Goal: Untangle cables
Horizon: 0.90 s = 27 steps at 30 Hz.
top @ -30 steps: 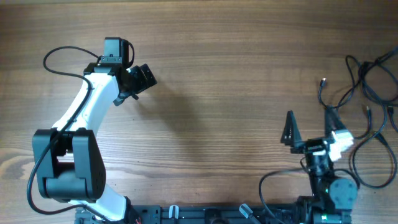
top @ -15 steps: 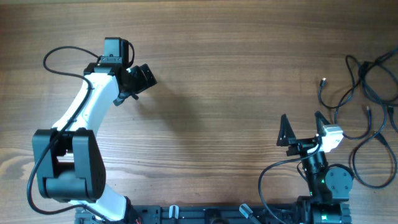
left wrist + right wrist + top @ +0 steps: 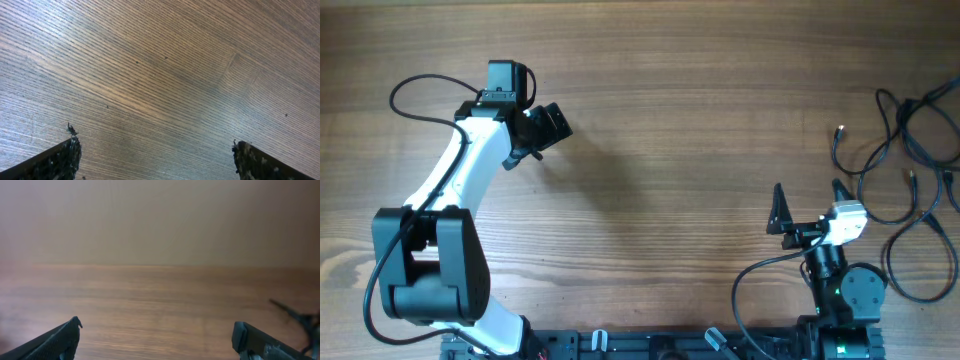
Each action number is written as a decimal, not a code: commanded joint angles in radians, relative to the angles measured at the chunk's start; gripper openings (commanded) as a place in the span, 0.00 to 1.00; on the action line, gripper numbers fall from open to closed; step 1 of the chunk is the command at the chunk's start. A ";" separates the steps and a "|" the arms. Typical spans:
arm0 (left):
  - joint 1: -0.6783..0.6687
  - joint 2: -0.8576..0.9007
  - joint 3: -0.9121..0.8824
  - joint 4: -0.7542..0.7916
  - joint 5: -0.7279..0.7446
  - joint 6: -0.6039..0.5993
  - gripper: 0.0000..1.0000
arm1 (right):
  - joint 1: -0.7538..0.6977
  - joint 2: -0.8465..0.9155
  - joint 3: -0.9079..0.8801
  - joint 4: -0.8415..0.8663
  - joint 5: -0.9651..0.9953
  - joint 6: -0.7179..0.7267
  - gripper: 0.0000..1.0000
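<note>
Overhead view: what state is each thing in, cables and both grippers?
cables: loose, overlapping strands lying on the table's right side, held by neither gripper
left gripper: open, empty, over bare wood
right gripper: open, empty, just left of the cables

R arm moved. R gripper has slid to its own left and pulled back a bit toward its base, away from the cables. A sec ago its outer finger sat on top of the nearest strand. Now that finger stands just beside the strand, w/ wood showing between them. Most of the shift came in the first half sec, w/ only a small nudge since. The white wrist housing went left too, so the cable stretch it was covering now shows on the hand's R side. The arm's base link has stayed put under the hand.
</note>
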 commanded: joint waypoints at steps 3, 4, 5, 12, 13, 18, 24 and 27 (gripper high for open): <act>0.001 0.013 -0.006 0.000 0.005 0.019 1.00 | 0.012 -0.009 -0.001 0.001 0.050 -0.126 1.00; 0.001 0.012 -0.006 0.000 0.005 0.019 1.00 | 0.012 -0.009 -0.001 0.001 0.049 -0.125 1.00; 0.001 0.012 -0.006 0.000 0.005 0.019 1.00 | 0.012 -0.009 -0.001 0.001 0.048 -0.123 1.00; 0.001 0.012 -0.006 0.000 0.005 0.019 1.00 | 0.012 -0.009 -0.001 0.001 0.034 -0.126 1.00; 0.001 0.013 -0.006 0.000 0.005 0.019 1.00 | 0.012 -0.009 -0.001 0.002 0.034 -0.125 1.00; 0.001 0.013 -0.006 0.000 0.005 0.019 1.00 | 0.012 -0.009 -0.001 0.001 0.034 -0.126 1.00; 0.001 0.013 -0.006 0.000 0.005 0.019 1.00 | 0.012 -0.009 -0.001 0.001 0.034 -0.126 1.00; 0.001 0.012 -0.006 0.000 0.005 0.019 1.00 | 0.012 -0.008 -0.001 0.001 0.034 -0.126 1.00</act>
